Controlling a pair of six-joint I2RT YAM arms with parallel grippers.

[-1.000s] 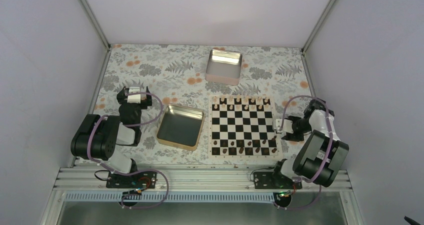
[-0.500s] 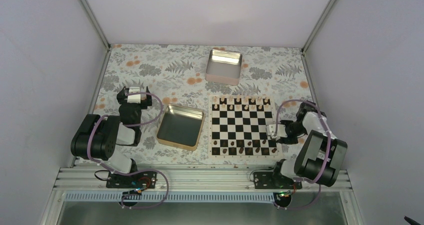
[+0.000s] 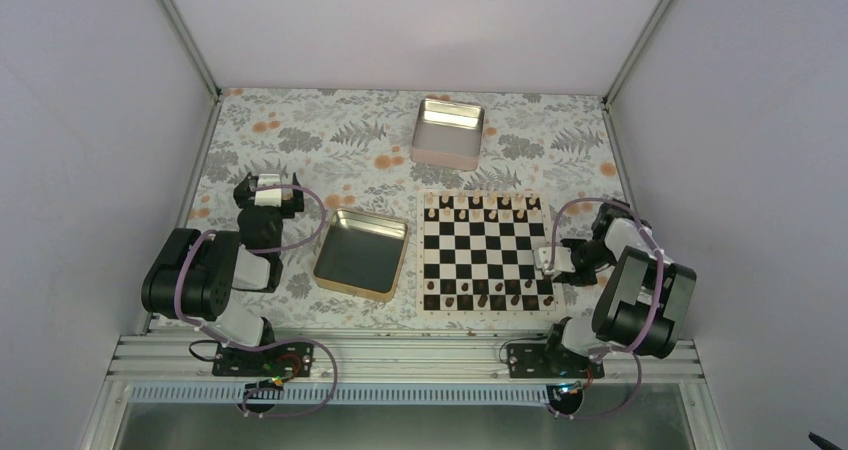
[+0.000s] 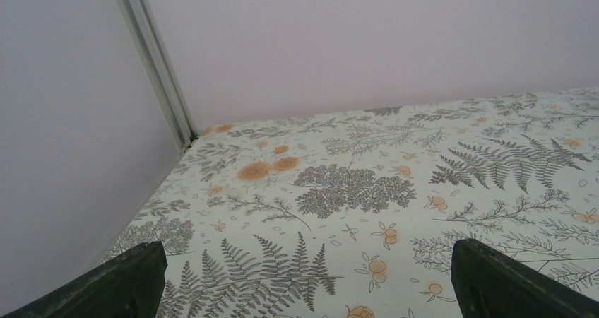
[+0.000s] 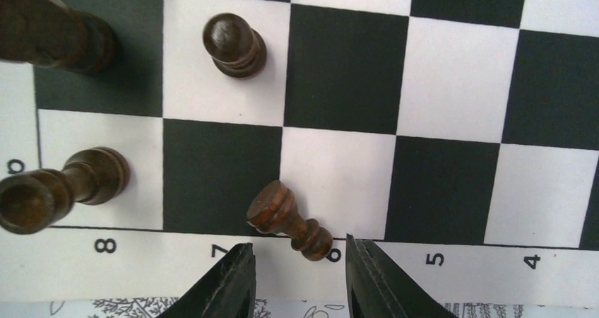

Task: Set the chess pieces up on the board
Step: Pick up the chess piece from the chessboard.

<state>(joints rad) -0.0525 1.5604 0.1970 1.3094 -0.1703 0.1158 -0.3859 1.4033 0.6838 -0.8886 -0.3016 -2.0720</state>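
The board (image 3: 484,252) lies right of centre, with several dark brown chess pieces (image 3: 480,296) along its near rows and pale ones along the far row. My right gripper (image 3: 549,261) hangs at the board's right edge, open and empty. In the right wrist view a dark pawn (image 5: 288,219) lies tipped over on the rim by the numbers 6 and 7, just ahead of my open right gripper (image 5: 300,258). A standing pawn (image 5: 234,45) and two taller dark pieces (image 5: 62,189) are beyond. My left gripper (image 3: 268,184) is open over bare floral cloth, far from the board.
A gold-rimmed tray (image 3: 362,253) sits left of the board. A silver tin (image 3: 449,131) stands behind the board. Grey walls close in the left, right and back; an aluminium rail runs along the near edge.
My right gripper has moved slightly left and down at the board's right edge. The left arm has not moved.
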